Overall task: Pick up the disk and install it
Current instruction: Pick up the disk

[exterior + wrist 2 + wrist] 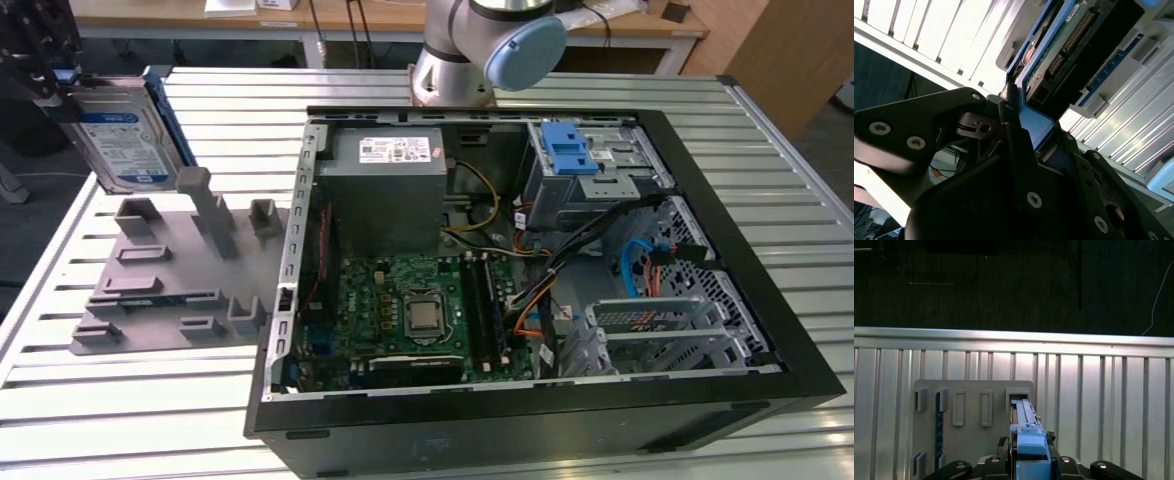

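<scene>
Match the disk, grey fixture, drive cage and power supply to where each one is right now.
1. disk
2. grey fixture
3. drive cage
4. power supply

A. on the table, outside the case, on the exterior view's left
B. inside the case, far corner on the exterior view's right, under a blue latch
C. gripped upright in the end effector
D. inside the case, far side, toward the exterior view's left of the cage

Pairs: 1-C, 2-A, 3-B, 4-D
</scene>
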Motion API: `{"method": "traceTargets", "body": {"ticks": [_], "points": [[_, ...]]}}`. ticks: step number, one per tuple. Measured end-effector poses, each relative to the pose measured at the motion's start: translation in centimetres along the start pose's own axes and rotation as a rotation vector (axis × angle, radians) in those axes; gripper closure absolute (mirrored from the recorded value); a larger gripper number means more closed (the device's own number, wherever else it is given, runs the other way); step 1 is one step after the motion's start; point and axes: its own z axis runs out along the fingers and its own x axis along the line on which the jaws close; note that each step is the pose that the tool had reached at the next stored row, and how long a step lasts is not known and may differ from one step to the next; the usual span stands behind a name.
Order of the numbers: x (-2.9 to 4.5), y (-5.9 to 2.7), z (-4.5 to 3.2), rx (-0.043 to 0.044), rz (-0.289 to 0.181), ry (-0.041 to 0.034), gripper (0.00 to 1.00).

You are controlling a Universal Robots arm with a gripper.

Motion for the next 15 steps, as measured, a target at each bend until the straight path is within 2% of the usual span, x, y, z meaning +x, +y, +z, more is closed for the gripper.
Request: {"method": "traceTargets", "body": {"ticks": [15], "points": [[-0.03, 0.04, -1.90, -0.0001, 0.000, 0.0000, 0.63]]}}
